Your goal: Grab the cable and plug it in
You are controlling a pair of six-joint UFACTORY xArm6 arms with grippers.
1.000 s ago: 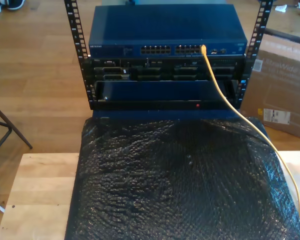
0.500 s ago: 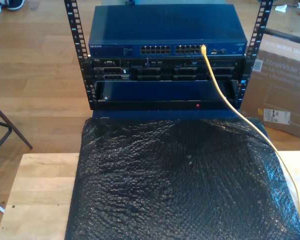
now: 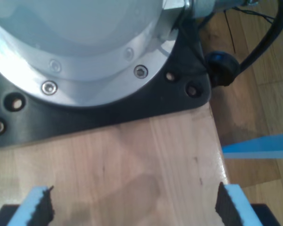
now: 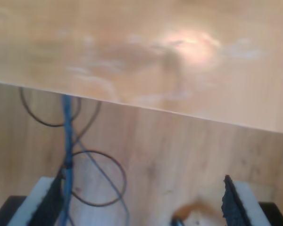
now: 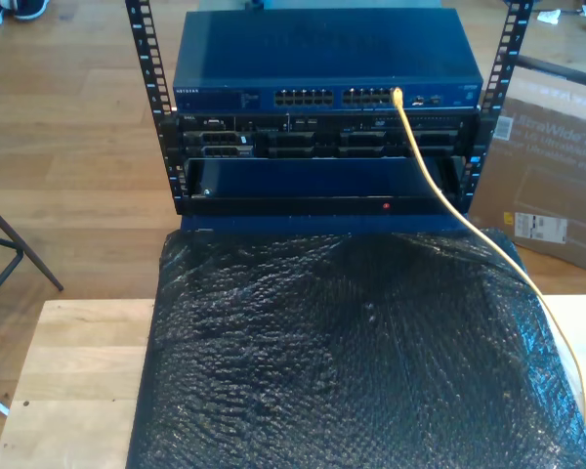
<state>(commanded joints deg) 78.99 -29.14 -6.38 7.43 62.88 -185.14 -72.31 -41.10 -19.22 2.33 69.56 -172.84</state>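
Nothing has shifted over the last second — the thin yellow ethernet cable sits plugged into the blue rack-mounted network switch, well away from both tools. You have my first gripper and my second gripper spread apart and empty over pale wood — the task looks finished.
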